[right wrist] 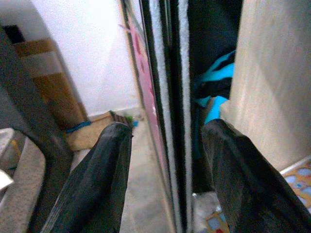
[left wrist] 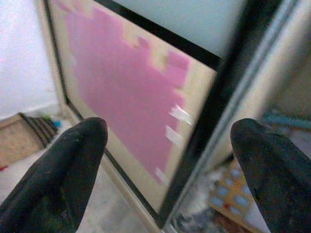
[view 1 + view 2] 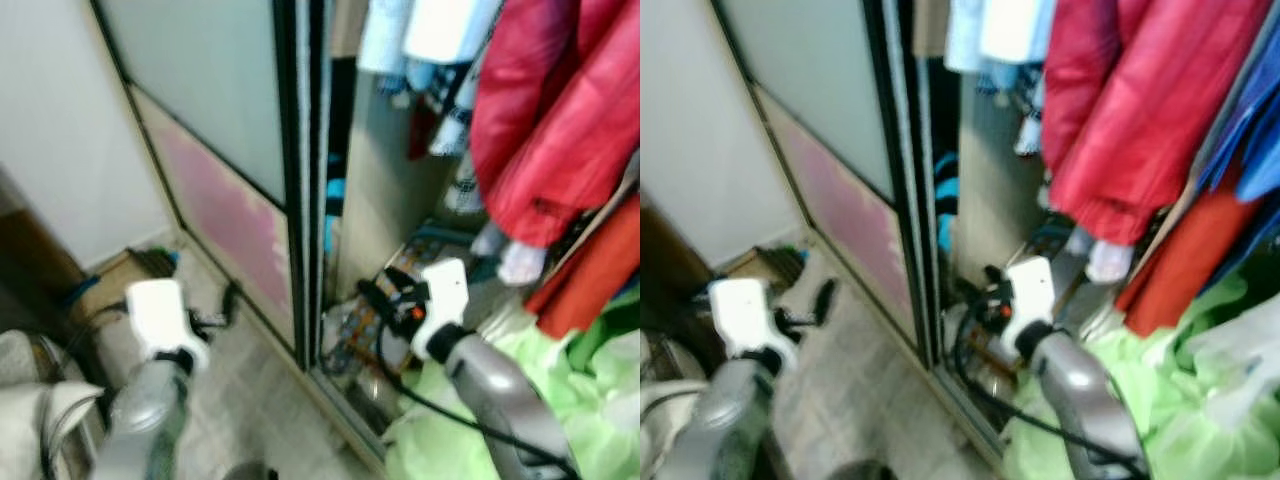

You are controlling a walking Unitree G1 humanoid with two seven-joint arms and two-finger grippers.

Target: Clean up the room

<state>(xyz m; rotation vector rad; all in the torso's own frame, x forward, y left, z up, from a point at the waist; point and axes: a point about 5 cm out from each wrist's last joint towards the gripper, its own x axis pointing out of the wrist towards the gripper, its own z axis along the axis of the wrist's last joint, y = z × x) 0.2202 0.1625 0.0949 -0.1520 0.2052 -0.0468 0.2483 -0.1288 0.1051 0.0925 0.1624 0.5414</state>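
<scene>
Open wardrobe [image 3: 385, 200]: red jacket [image 3: 555, 120] hangs far right, green bag [image 3: 450, 420] lies near right. Sliding door [image 3: 215, 130] left. Left hand [image 2: 165, 179] and right hand [image 1: 167, 179], both fingers apart, empty.

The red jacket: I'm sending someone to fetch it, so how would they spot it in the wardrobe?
Start at the sliding door with its pink lower panel and look into the open wardrobe beside it. The red jacket hangs there, next to pale blue and white clothes. It is bulky, bright red, above green fabric.

We held both arms raised forward, our left gripper [image 2: 167, 160] and right gripper [image 1: 167, 165] each with fingers spread apart.
</scene>
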